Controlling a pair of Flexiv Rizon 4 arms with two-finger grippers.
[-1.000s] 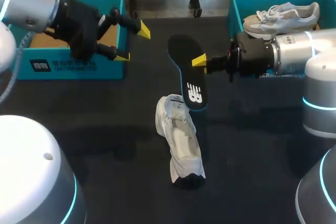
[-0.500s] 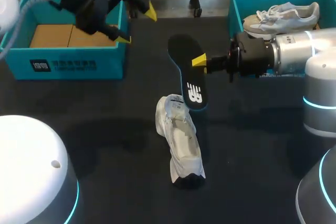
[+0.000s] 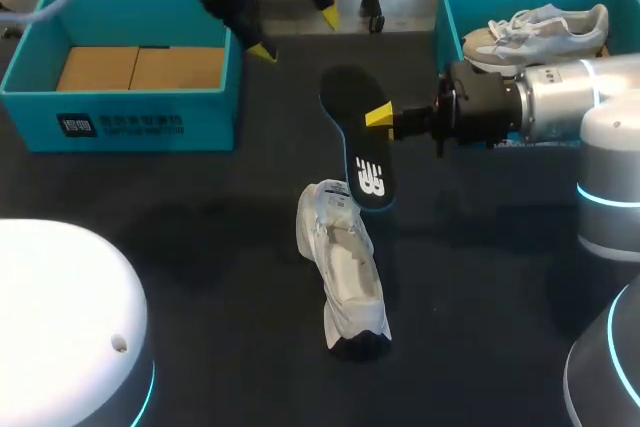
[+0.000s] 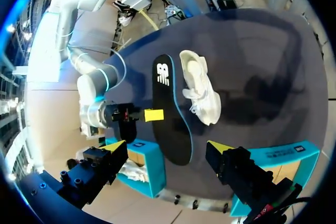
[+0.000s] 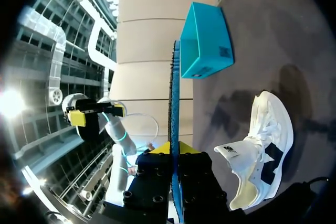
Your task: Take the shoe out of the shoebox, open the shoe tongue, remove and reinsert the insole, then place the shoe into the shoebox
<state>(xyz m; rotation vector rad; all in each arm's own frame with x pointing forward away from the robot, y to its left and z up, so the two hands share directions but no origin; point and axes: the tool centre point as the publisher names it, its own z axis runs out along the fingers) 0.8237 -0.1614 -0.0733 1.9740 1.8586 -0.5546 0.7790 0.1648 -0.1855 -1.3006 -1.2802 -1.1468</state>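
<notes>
Black table (image 3: 200, 247), white shoe (image 3: 345, 277) mid-table, teal shoebox (image 3: 130, 127) far left

Black table (image 3: 200, 247): white shoe (image 3: 345, 282) centre; left shoebox (image 3: 140, 125), right shoebox (image 3: 447, 27) at back.

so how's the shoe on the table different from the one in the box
The table shoe is white, sole down, mouth wide open, with the insole out in the right hand; the boxed shoe is greyer and seems to lie on its side in the right box. Both are lace-up sneakers.
</notes>
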